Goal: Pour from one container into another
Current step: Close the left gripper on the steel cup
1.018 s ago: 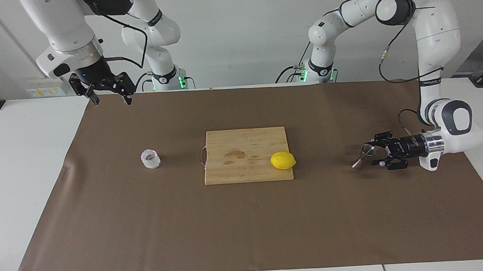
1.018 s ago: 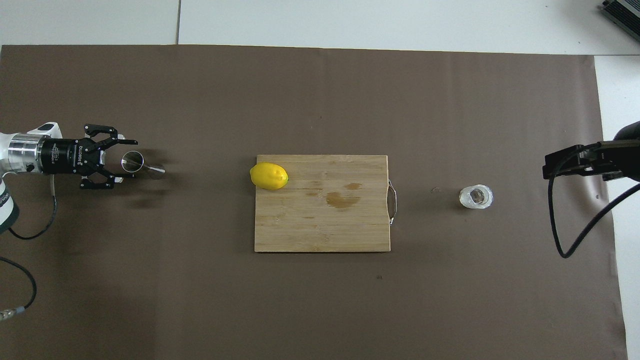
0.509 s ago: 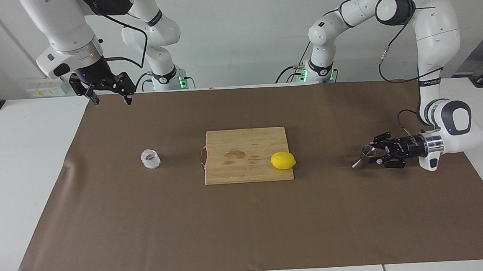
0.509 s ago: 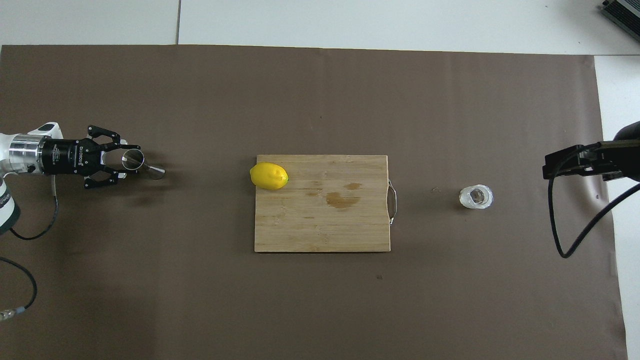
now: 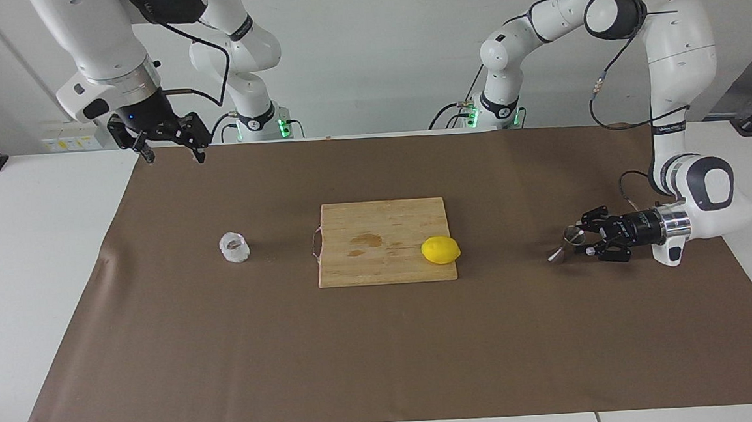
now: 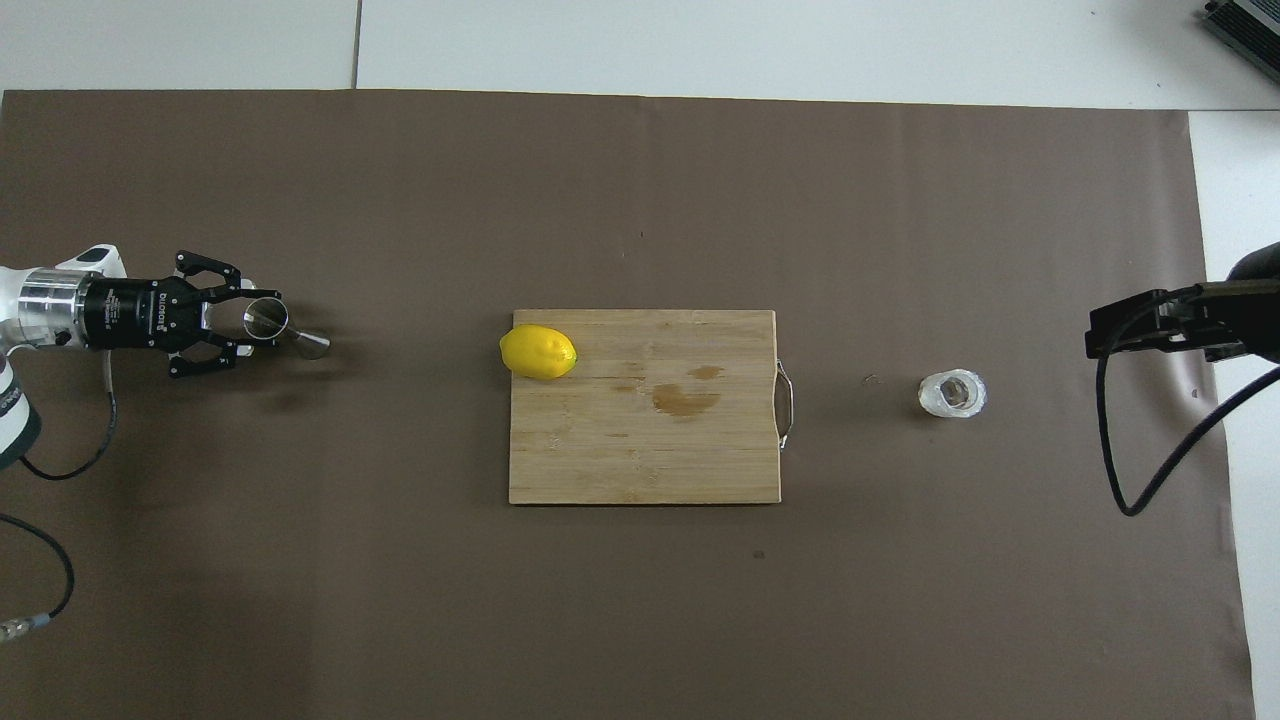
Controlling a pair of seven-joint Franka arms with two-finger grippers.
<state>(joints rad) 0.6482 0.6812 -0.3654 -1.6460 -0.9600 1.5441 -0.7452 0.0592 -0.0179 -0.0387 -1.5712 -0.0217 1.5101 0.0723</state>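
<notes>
Left gripper [image 5: 581, 242] closed on steel jigger [image 5: 566, 243] (tilted), frosted cup [image 5: 234, 248] upright

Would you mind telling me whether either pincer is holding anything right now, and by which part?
The left pincer grips the steel jigger by one cone, near its rim. The right pincer holds nothing, waiting open above the table.

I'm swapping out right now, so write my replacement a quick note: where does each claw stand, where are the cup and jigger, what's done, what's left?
Left claw: low at its own end of the table, shut on the jigger, which tilts.
Right claw: open, up in the air near its own base, waiting, holding nothing.
Cup: upright on the brown mat, beside the board toward the right arm's end, untouched.
Lemon: on the board.
Done: jigger grasped.
Left: pick up the cup, bring the two together, pour.
</notes>
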